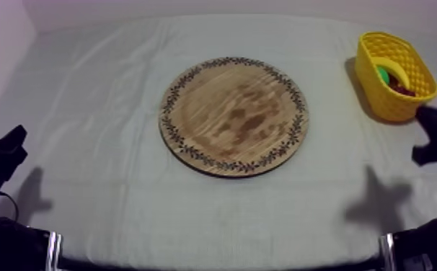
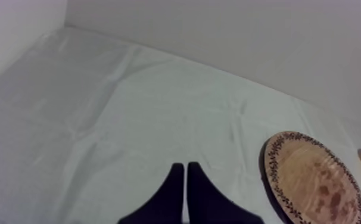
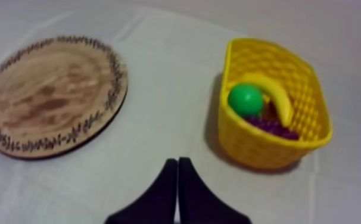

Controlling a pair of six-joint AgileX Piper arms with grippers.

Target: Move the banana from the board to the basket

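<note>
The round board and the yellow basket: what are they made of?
Round wooden board: apparently wood, pale with brown grain streaks, matt; its dark leafy rim pattern may be printed or burnt in. Yellow basket: probably moulded plastic, one even bright colour, walls a regular lattice of small holes.

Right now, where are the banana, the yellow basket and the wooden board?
banana [image 3: 278,95]: right wrist view, middle of its curved body.
yellow basket [image 3: 260,146]: right wrist view, outer side wall below the rim.
wooden board [image 1: 232,115]: top view, bare centre of its face.
</note>
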